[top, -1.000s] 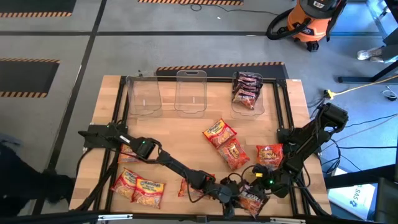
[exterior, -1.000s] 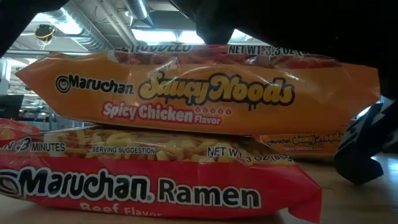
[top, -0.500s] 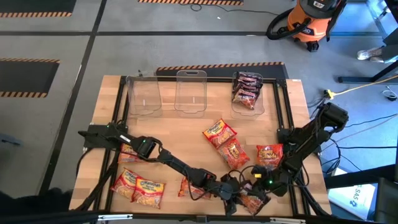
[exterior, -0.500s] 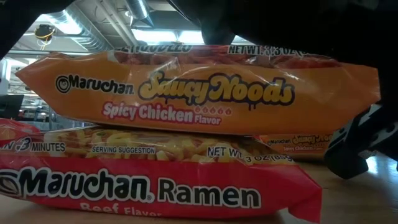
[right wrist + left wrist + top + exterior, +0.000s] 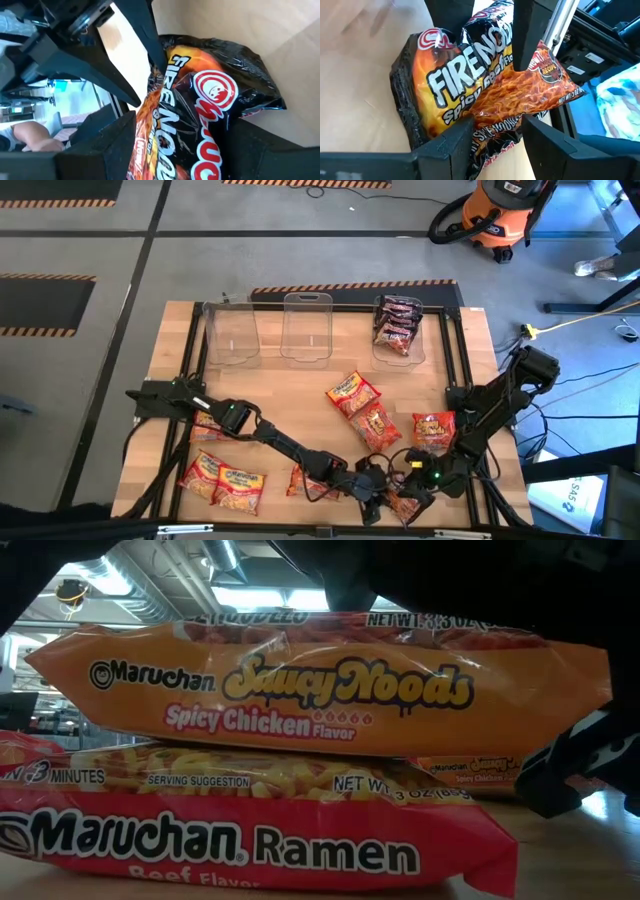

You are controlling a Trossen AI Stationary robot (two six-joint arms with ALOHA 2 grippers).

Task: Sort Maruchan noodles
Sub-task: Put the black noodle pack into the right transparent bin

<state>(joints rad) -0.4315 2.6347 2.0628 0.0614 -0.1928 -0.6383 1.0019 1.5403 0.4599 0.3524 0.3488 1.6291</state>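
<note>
Surface: pale wooden table (image 5: 300,390) with a black frame, on a grey floor with hazard-striped tape.
Left gripper (image 5: 372,498): at the near edge, fingers (image 5: 445,145) parted around one end of a glossy, crinkled black plastic packet (image 5: 470,95) with flame print.
Right gripper (image 5: 412,485): just beside it, fingers parted around the same black packet (image 5: 200,105) from the other side.
Held packet: bent between both grippers (image 5: 408,502).
Nearby: red packet (image 5: 305,482) under the left arm; three orange-and-red packets (image 5: 375,425) mid-table.
Left side: three more orange and red packets (image 5: 222,480).
Bins: three clear plastic bins (image 5: 306,326) at the far edge; right one holds dark packets (image 5: 396,322).
</note>
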